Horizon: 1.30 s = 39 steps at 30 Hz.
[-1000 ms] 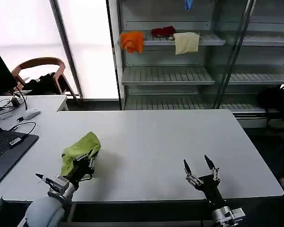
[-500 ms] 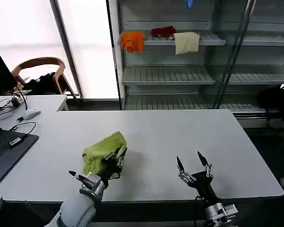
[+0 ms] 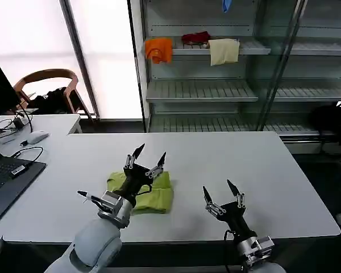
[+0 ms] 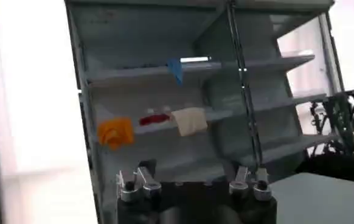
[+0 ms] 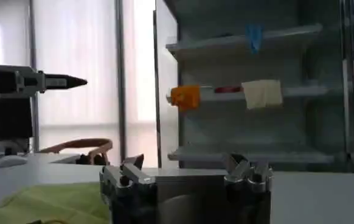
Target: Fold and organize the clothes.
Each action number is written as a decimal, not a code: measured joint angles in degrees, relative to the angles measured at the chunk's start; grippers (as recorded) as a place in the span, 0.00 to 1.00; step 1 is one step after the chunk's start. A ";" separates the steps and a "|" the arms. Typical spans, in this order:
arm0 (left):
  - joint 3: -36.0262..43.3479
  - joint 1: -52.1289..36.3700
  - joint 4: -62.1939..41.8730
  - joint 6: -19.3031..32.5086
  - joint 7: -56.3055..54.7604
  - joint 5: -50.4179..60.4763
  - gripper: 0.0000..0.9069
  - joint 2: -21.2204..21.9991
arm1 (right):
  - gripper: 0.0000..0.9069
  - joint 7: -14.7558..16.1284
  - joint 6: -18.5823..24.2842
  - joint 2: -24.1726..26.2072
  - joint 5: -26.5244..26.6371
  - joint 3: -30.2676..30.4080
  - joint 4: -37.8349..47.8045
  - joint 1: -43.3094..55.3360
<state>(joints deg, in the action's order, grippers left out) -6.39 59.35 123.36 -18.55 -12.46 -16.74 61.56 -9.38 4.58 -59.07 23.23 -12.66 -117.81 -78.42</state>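
Room: bright window panels at the back left, a metal shelf rack [image 3: 216, 85] behind the bench, a wooden chair [image 3: 48, 82] by the window.
Shelf: an orange cloth [image 3: 159, 49], a dark red cloth [image 3: 196, 38] and a cream cloth [image 3: 224, 51] lie on an upper shelf.
Bench: a wide white bench [image 3: 216, 165]; a laptop [image 3: 5, 176] and a mouse [image 3: 37, 136] sit at its far left.
T-shirt: the lime T-shirt [image 3: 153, 196] lies roughly folded on the bench, near the front edge, left of centre.
Left hand: the left hand [image 3: 145, 161] is above the T-shirt, fingers spread wide, holding nothing.
Right hand: the right hand [image 3: 221, 198] is over the front edge, right of the T-shirt, fingers apart and empty.
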 measured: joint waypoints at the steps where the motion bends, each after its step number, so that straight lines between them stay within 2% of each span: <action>1: -0.54 0.44 0.38 0.02 0.08 0.29 1.00 -0.11 | 1.00 0.27 -0.87 -0.17 0.34 0.38 0.35 0.79; 9: -8.69 9.85 4.04 -0.13 1.94 2.44 1.00 -1.49 | 1.00 1.71 -9.85 -2.11 3.44 5.30 4.75 10.42; 15: -13.82 17.24 7.36 -0.49 3.47 3.27 1.00 -0.82 | 1.00 0.69 -16.90 -4.84 3.40 11.39 8.86 18.90; 23: -16.75 22.30 9.63 -0.95 4.98 4.30 1.00 0.47 | 1.00 -1.08 -27.04 -8.41 1.36 17.37 13.58 27.09; 27: -17.65 23.68 9.91 -0.97 5.37 4.54 1.00 0.82 | 1.00 -1.15 -28.83 -9.85 -0.27 19.32 15.70 29.80; 33: -18.34 24.80 9.97 -0.96 5.66 5.13 1.00 1.29 | 1.00 -0.79 -28.91 -11.77 -3.39 21.83 18.79 32.69; 34: -18.51 24.97 9.94 -0.93 5.68 5.15 1.00 1.36 | 0.98 -0.96 -28.90 -12.14 -3.85 21.99 19.37 33.15; 39: -18.91 25.78 9.60 -0.86 5.74 5.20 1.00 1.68 | 0.99 -2.31 -30.36 -13.89 -5.66 22.67 22.52 34.92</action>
<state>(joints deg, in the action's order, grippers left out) -25.30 85.14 132.96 -19.41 -6.72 -11.54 63.24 -11.69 -25.78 -72.95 17.57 10.02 -95.29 -43.49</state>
